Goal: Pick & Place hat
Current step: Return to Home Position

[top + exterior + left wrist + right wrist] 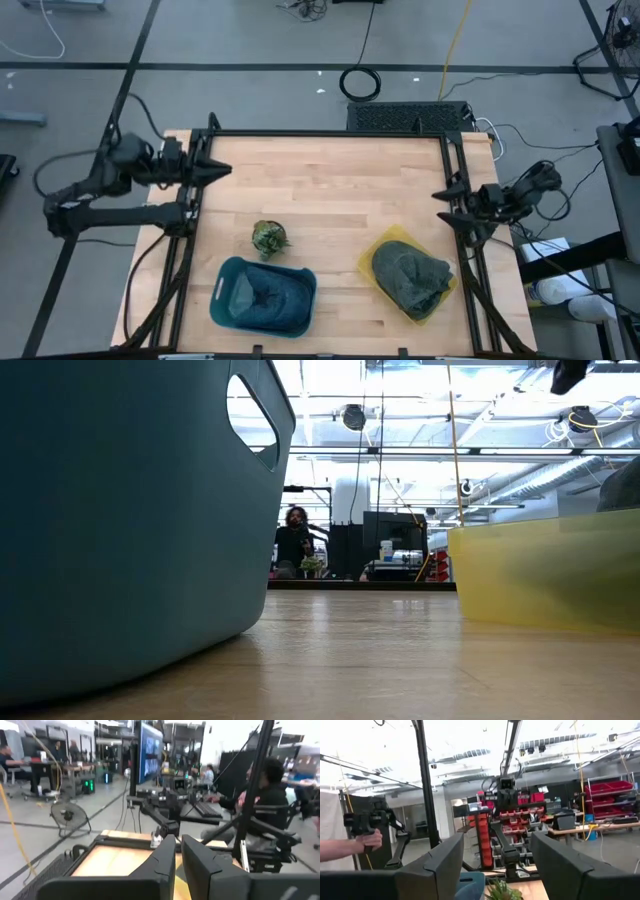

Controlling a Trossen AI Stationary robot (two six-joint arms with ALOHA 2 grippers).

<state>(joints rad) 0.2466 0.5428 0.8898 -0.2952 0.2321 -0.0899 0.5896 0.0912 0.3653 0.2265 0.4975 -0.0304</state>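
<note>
High view shows a dark grey-green cloth [410, 276] heaped inside the yellow bin [396, 235] at the table's [340, 180] near right. A blue bin [222, 290] sits to its left, with a small plant [268, 238] just beyond it. The left gripper [225, 168] hangs over the left edge with its jaws almost pressed together. The right gripper [440, 195] hangs over the right edge with its jaws spread and empty.

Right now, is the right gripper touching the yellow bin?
Apart. In the high view, a stretch of bare table lies between the right gripper and the yellow bin.
</note>
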